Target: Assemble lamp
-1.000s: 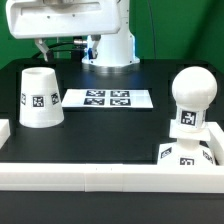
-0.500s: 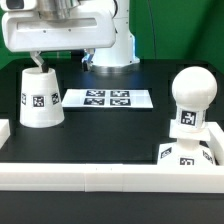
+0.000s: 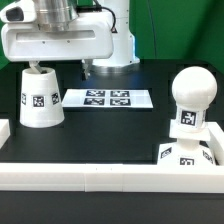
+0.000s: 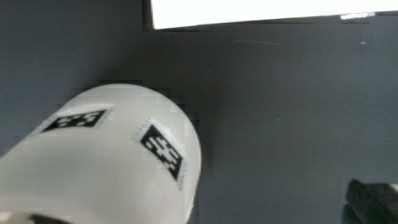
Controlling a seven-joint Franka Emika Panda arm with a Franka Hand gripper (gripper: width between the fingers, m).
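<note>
The shade [image 3: 39, 99] stands at the exterior view's left, marker board [image 3: 107, 99] beside it, bulb [image 3: 190, 101] on the base [image 3: 186, 153] right.

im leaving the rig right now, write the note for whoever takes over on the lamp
Gripper: directly over the shade, holding nothing. The jaws are wide open; one fingertip shows just above the shade's top, the other is not clearly seen.
Shade: stands narrow end up on the table at the exterior view's left, beside the marker board. The wrist view looks down on it.
Bulb: upright on the base, at the exterior view's right by the front rail.
Done: bulb is on the base; how firmly it is seated cannot be seen.
Left: grasp the shade, carry it over and fit it over the bulb.
</note>
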